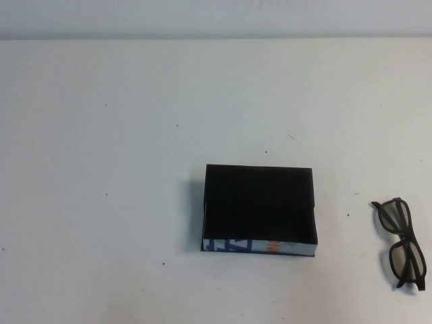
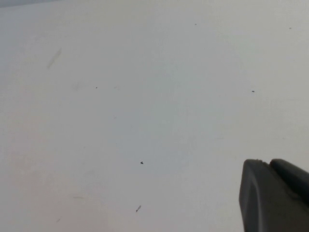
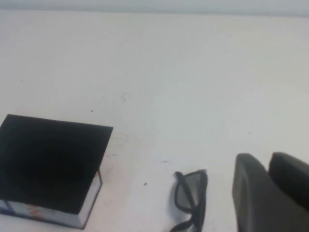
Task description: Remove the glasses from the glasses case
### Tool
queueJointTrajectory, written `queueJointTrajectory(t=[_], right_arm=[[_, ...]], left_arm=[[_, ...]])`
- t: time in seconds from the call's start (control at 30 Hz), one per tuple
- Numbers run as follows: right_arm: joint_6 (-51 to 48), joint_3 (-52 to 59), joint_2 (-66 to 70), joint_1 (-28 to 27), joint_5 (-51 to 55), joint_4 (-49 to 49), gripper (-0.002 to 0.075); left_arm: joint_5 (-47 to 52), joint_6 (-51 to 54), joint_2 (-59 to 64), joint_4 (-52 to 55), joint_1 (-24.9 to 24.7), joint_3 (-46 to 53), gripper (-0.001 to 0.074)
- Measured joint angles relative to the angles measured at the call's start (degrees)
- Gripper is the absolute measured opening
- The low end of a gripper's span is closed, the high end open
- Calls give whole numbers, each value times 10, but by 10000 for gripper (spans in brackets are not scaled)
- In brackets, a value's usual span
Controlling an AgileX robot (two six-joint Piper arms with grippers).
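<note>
Lying right of glasses case [image 1: 260, 209], glasses [image 1: 402, 243]; right jaws [image 3: 270, 193] near, left jaws [image 2: 275, 195] elsewhere.

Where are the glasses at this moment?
In the high view the glasses lie folded on the table at the robot's right, outside and apart from the glasses case; the right gripper is above the table near them.

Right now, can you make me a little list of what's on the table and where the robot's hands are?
glasses: on the table, right of the box, outside it, folded
glasses case: open, middle of the table, nothing seen inside
table: white
left gripper: only in the left wrist view, over bare table, near nothing
right gripper: only in the right wrist view, beside the glasses, not touching them
</note>
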Motion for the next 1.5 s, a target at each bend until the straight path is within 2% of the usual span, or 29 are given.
queueJointTrajectory(t=[0.13,0.5,0.63,0.93,1.5], right_arm=[[0,63,-80,0,-39,-34,-2],[-1,258,-187,0,-250,-33,-16],[0,316,-234,0,-248,-27,-16],[44,326,-248,0,-154,-35,-16],[47,326,-249,0,-150,-38,-16]], left_arm=[[0,0,0,0,0,0,-4],[0,0,0,0,0,0,-4],[0,0,0,0,0,0,-4],[0,0,0,0,0,0,-4],[0,0,0,0,0,0,-4]])
